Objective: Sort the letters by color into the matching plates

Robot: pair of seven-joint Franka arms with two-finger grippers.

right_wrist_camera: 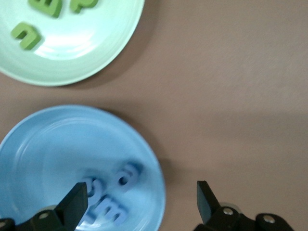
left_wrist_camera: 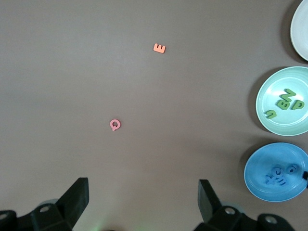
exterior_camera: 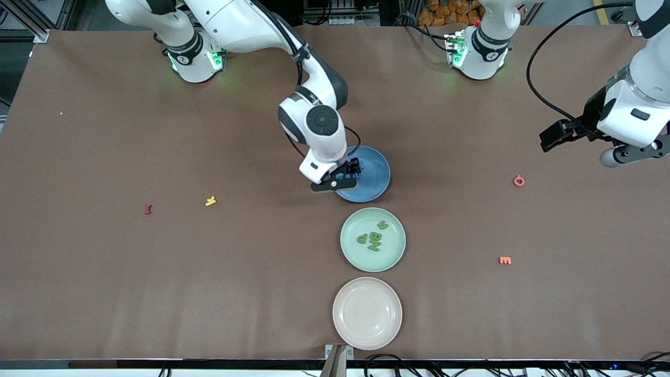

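The blue letters (right_wrist_camera: pixel 113 195) lie bunched together in the blue plate (exterior_camera: pixel 378 180), near its rim (their shapes are too soft to read). In the left wrist view they sit as a small cluster (left_wrist_camera: pixel 278 176) inside that plate. The green letters (exterior_camera: pixel 373 238) rest in the mint green plate (exterior_camera: pixel 349 246), which lies just nearer the front camera, at six o'clock from the blue one; among them a B, a Z and a P can be read in the left wrist view (left_wrist_camera: pixel 288 102).

The right gripper (exterior_camera: pixel 341 177) hangs over the blue plate's rim, at its nine o'clock side toward the right arm's end, its fingers spread wide and holding nothing. The left gripper (left_wrist_camera: pixel 143 202) waits above bare table at the left arm's end, fingers likewise wide and empty.

At six o'clock from the green plate sits a beige-pink plate (exterior_camera: pixel 340 324). A pink Q (exterior_camera: pixel 518 181) and an orange E (exterior_camera: pixel 505 260) lie toward the left arm's end; a yellow letter (exterior_camera: pixel 210 201) and a dark red letter (exterior_camera: pixel 148 209) lie toward the right arm's end.
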